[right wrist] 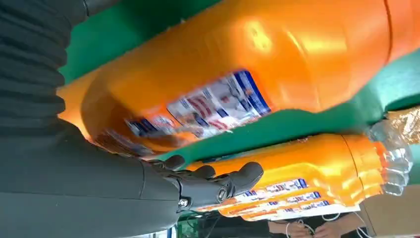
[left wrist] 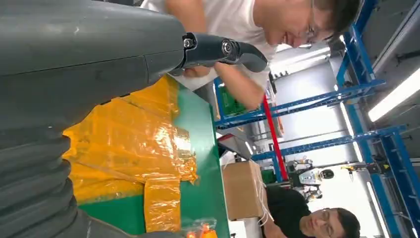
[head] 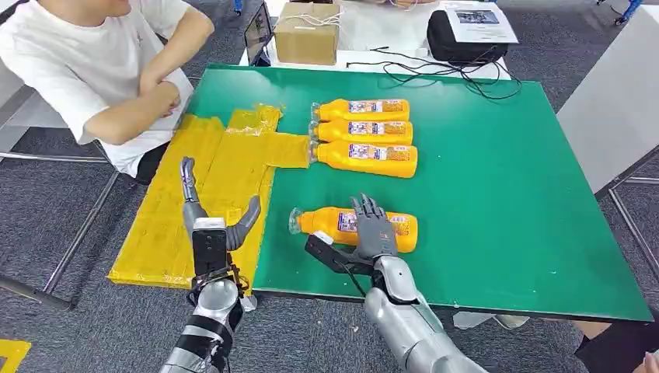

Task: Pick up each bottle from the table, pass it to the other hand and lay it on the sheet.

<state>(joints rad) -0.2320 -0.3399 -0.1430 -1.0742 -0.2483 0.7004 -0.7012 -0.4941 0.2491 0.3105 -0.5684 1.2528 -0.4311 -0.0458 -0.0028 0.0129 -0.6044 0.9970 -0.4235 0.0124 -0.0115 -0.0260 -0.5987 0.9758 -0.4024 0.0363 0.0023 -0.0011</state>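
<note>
Left robot hand (head: 210, 221): nearest the camera, raised above the near part of the yellow sheet (head: 179, 214); fingers spread apart, holding nothing. In the left wrist view its dark finger (left wrist: 223, 49) reaches out over the sheet (left wrist: 129, 148).

Right robot hand (head: 373, 229): laid over the top of the near bottle (head: 353, 225), fingers fanned across the label. The fingers have not closed round it; the bottle lies on the table. In the right wrist view the fingers (right wrist: 218, 183) sit just beside that bottle's body (right wrist: 237, 74).

Near bottle: orange, on its side on the green table (head: 505, 194), clear cap end toward the sheet, a little way from the sheet's edge.

Yellow sheet: crinkled plastic, spread over the table's left part and hanging past its left edge; one strip runs to the caps of the far bottles.

Three bottles (head: 364, 138): orange, on their sides, touching side by side in a row, farther across the table, caps toward the sheet.

Person (head: 85, 62): white shirt, seated at the far left corner, arms folded at the table edge.

Cardboard box (head: 307, 33), black bag (head: 466, 35) with a paper on top, and black cables (head: 435, 74): beyond the far edge of the table.
</note>
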